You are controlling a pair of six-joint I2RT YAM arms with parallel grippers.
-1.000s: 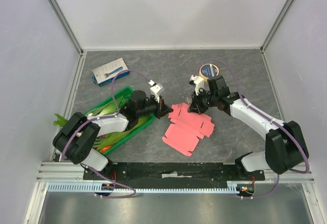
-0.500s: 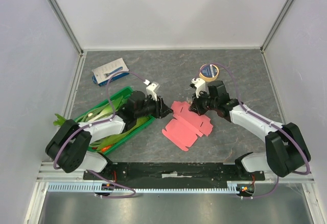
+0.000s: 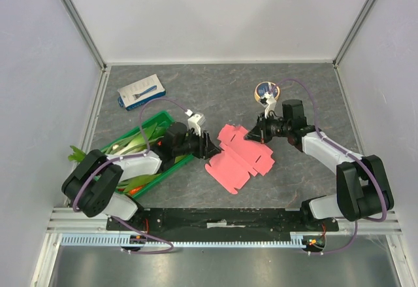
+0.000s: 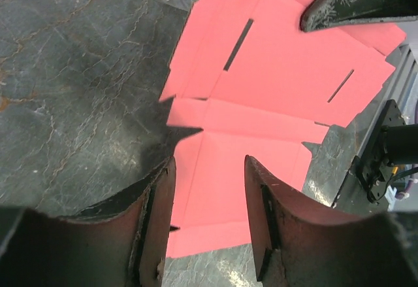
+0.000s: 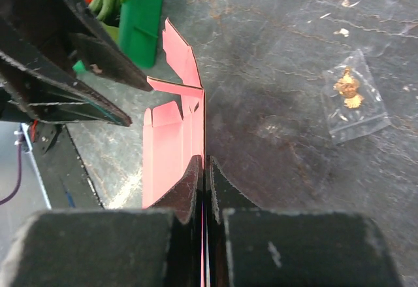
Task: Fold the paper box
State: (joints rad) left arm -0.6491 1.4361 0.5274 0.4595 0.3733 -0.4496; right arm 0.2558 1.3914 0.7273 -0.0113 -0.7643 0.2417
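Grey, marble-veined bench [image 3: 215, 97] is carrying the paper box [image 3: 238, 159], a flat salmon card cut-out with slits and flaps, mid-bench toward the near edge. The right gripper [image 3: 251, 137] is pinching its thin far edge, and the left gripper [image 3: 213, 148] is hovering with fingers spread over its left side.

No text is legible: the print on the blue-and-white package [image 3: 140, 91] near the far-left corner and on the round object [image 3: 266, 91] is too small.
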